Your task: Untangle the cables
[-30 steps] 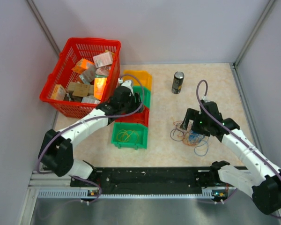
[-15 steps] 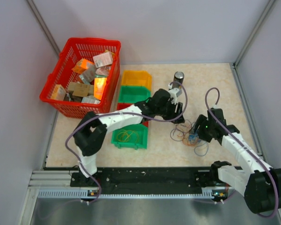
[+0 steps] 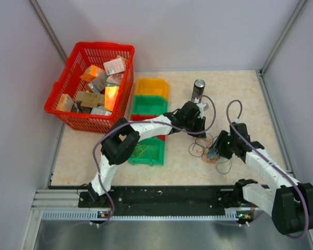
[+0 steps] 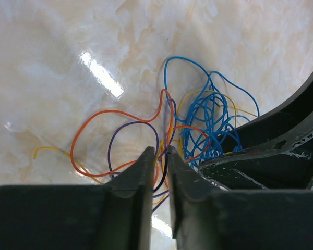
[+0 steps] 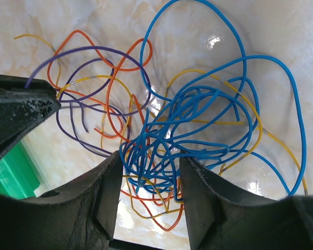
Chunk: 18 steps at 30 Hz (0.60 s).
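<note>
The cables (image 3: 207, 148) lie as one tangle of thin blue, orange, purple and yellow wires on the marble tabletop, right of the bins. My left gripper (image 3: 200, 134) reaches down onto the tangle's far left side. In the left wrist view its jaws (image 4: 163, 151) stand almost together, with purple and orange strands (image 4: 164, 166) pinched in the slit. My right gripper (image 3: 215, 152) comes in from the right. Its jaws (image 5: 150, 157) stand apart on either side of the blue clump (image 5: 188, 117), open, the wires brushing both fingers.
A red basket (image 3: 101, 46) of small boxes stands at the back left. A row of bins, yellow (image 3: 152, 83), green (image 3: 148, 103) and a front green one (image 3: 131, 156) holding yellow loops, sits left of the tangle. A dark can (image 3: 198, 91) stands behind it.
My left arm swung right from the bins to the tangle and its jaws closed on strands. My right gripper dropped onto the blue clump and its jaws narrowed.
</note>
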Available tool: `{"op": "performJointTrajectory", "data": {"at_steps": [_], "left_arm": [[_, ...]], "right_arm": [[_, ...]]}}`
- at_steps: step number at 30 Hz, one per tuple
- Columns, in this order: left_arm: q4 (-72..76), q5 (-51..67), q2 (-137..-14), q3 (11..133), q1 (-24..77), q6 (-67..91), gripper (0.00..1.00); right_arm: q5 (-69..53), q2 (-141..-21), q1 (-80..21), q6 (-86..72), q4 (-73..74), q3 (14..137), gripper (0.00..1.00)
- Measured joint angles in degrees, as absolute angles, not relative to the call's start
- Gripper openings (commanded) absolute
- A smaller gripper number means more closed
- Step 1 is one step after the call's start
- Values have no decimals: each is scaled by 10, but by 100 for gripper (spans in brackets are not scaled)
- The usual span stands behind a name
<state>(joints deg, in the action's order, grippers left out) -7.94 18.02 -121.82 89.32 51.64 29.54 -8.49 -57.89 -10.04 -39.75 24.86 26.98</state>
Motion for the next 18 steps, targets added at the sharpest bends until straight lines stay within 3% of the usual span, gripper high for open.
{"op": "performJointTrajectory", "data": {"at_steps": [3, 7, 9, 18], "left_arm": [[-83, 171, -1217, 899, 518, 294, 0], [-96, 137, -1175, 861, 518, 281, 0], [-112, 114, -1125, 830, 518, 270, 0], [-98, -29, -698, 756, 518, 184, 0]], "right_arm": [[-84, -579, -100, -397, 248, 270, 39], [-71, -583, -100, -404, 244, 265, 14], [-67, -592, -98, -412, 237, 261, 9], [-53, -602, -27, -447, 219, 246, 6]]}}
